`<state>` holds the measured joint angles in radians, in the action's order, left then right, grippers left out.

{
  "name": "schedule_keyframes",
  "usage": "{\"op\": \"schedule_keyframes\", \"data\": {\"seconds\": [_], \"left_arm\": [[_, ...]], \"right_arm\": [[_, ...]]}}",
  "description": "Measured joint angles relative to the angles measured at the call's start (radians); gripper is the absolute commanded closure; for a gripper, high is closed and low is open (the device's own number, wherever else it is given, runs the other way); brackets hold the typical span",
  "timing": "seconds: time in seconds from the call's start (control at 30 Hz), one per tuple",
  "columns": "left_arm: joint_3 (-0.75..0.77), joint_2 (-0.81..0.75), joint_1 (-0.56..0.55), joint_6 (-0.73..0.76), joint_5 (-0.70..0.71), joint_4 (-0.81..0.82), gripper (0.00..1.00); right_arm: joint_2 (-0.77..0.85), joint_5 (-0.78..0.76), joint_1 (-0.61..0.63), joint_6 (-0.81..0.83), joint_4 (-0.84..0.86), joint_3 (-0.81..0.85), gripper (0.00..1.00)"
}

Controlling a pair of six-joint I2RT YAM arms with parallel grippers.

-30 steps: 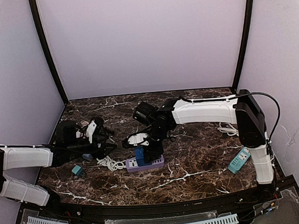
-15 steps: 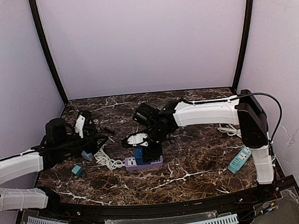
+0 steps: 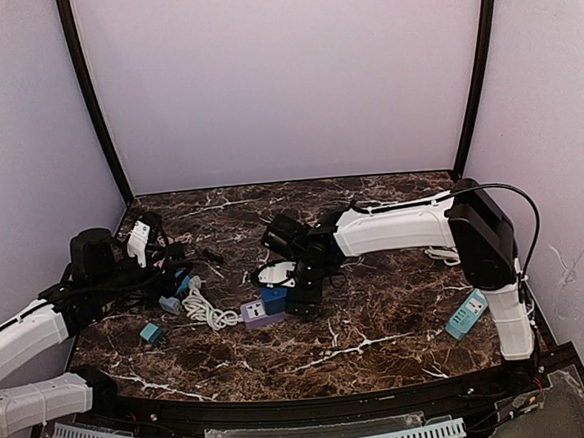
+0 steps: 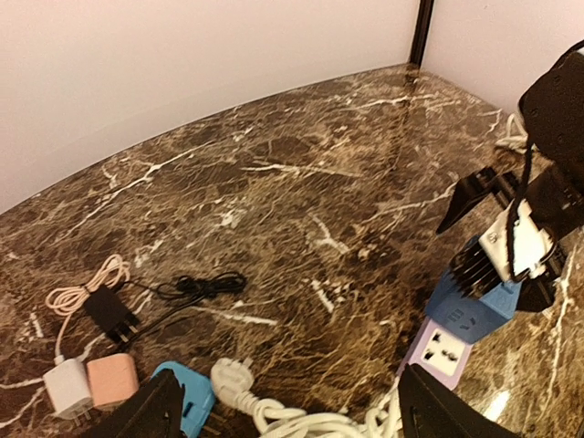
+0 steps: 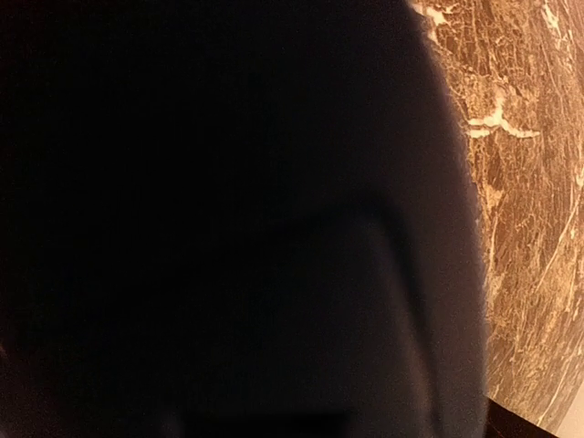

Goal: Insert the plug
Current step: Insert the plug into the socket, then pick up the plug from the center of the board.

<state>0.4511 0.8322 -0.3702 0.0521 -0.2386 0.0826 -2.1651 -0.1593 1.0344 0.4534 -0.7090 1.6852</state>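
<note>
Since a second ago the left end effector (image 4: 290, 412) is drawing back toward the left edge of the dark marbled tabletop (image 3: 380, 323), and the lilac power strip (image 3: 260, 313) is lying slightly shifted. The left end effector's black fingers (image 4: 141, 415) are standing spread wide, gripping nothing, and hovering over a coiled white cable with a round plug (image 4: 239, 379).

The right end effector (image 3: 302, 290) is hanging over the far end of the lilac power strip. From the left wrist view its jaws are looking parted rather than pinching. Its own camera is showing mostly darkness.

The blue block-shaped plug (image 4: 467, 308) is sitting upright on top of the strip, next to an uncovered socket. Whether its pins are fully home I cannot tell.

Farther out on the left, a blue adapter (image 4: 187, 397), a pink charger (image 4: 114, 379), a white charger (image 4: 66, 391) and a black charger with a thin black lead (image 4: 109, 315) are lying close together. A small teal adapter (image 3: 151, 333) is lying nearer the front edge, and a pale blue power strip (image 3: 467, 313) is resting well apart on the right.
</note>
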Motion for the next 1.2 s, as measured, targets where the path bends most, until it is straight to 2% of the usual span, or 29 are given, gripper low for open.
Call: {"op": "schedule_keyframes", "data": {"seconds": [0.2,0.4,0.5,0.6,0.7,0.8,0.83,1.0,1.2], "left_arm": [[0.184,0.048,0.072,0.222,0.1,-0.303,0.15],[0.419,0.294,0.182,0.456,0.232,-0.702,0.21],[0.509,0.413,0.193,0.504,0.259,-0.891,0.19],[0.569,0.469,0.193,0.558,0.238,-1.033,0.18],[0.6,0.491,0.195,0.644,0.237,-1.111,0.21],[0.612,0.521,0.206,0.741,0.253,-1.14,0.33],[0.612,0.531,0.211,0.774,0.259,-1.14,0.34],[0.58,0.535,0.218,0.912,0.249,-1.153,0.31],[0.353,0.513,0.215,0.982,0.239,-1.101,0.29]], "right_arm": [[0.126,0.008,0.0,-0.007,0.058,-0.102,0.01],[0.397,0.105,0.0,-0.034,0.21,-0.236,0.01],[0.516,0.146,-0.006,-0.061,0.328,-0.294,0.01],[0.561,0.163,-0.01,-0.076,0.425,-0.333,0.01],[0.556,0.179,-0.012,-0.084,0.464,-0.359,0.01],[0.541,0.199,-0.013,-0.094,0.47,-0.37,0.01],[0.54,0.204,-0.013,-0.097,0.47,-0.372,0.01],[0.541,0.216,-0.013,-0.122,0.51,-0.401,0.01],[0.542,0.246,-0.013,-0.15,0.523,-0.439,0.01]]}}
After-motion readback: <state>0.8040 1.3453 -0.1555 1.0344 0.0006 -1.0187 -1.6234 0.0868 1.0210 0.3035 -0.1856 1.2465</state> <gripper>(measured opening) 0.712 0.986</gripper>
